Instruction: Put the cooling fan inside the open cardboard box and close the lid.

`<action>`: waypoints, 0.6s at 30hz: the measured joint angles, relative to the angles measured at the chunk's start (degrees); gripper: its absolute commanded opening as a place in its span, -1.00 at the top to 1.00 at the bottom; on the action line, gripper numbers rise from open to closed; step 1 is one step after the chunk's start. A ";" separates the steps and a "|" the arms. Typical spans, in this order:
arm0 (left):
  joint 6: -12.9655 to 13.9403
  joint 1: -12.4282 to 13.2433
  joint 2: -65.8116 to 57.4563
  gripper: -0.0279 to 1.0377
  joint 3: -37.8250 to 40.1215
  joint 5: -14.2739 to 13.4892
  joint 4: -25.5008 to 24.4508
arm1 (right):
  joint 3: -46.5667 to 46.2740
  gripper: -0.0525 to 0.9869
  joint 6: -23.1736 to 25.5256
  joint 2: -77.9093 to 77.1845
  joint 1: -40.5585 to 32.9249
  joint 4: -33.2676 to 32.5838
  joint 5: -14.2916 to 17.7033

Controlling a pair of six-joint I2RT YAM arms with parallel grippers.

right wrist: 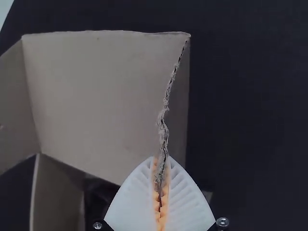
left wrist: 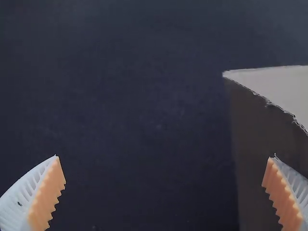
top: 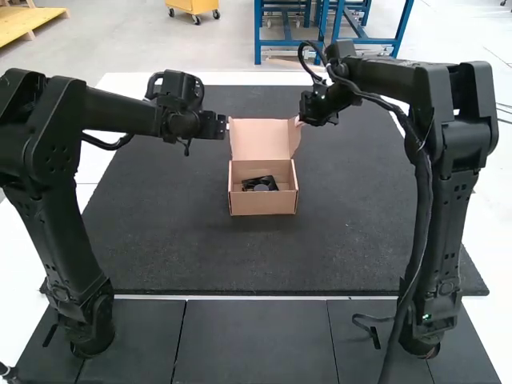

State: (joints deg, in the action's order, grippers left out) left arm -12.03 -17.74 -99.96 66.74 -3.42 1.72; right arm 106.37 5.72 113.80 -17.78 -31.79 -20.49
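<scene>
Two grippers of mine hang over the far half of the black mat (top: pixel 160 224), one on either side of the cardboard box (top: pixel 263 200). My left gripper (top: pixel 220 126) is level with the raised lid (top: pixel 260 138), just beside its left edge and, as far as I can see, not touching it. Its fingers (left wrist: pixel 45 192) are spread wide, with bare mat between them and a corner of cardboard close to the finger nearer the box.

The cardboard box stands around the middle of the mat, a little toward the far edge. It is open at the top, and its lid stands upright from the back wall. The cooling fan (top: pixel 260 185) lies inside on the box floor — a dark, flat shape, roughly central.

My right gripper (top: pixel 306 118) is at the lid's upper right corner. Its ribbed fingers (right wrist: pixel 139 197) are pressed together on the lid's ragged right edge, with the cardboard pinched between the orange pads (right wrist: pixel 159 202). Below that grip, in the right wrist view, something dark sits in the box — too dim for me to make out.
</scene>
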 measured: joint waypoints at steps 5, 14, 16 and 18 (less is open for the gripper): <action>-0.02 -1.49 0.13 -0.87 0.00 0.02 -1.09 | -3.26 0.94 0.04 -2.12 -0.59 2.89 0.04; -0.26 -1.79 2.29 -0.87 0.00 0.00 -2.91 | -13.79 0.94 0.74 -8.22 -1.60 12.44 0.59; -0.31 -1.79 3.02 -0.87 0.00 0.02 -3.32 | -15.74 0.94 0.90 -9.51 -2.03 13.46 0.74; -0.44 -1.77 3.45 -0.87 -0.02 0.02 -3.48 | -18.08 0.94 1.16 -10.93 -2.49 15.34 0.94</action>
State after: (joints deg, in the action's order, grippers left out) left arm -12.47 -19.51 -96.51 66.72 -3.40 -1.76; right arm 88.29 6.87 102.87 -20.27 -16.45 -19.55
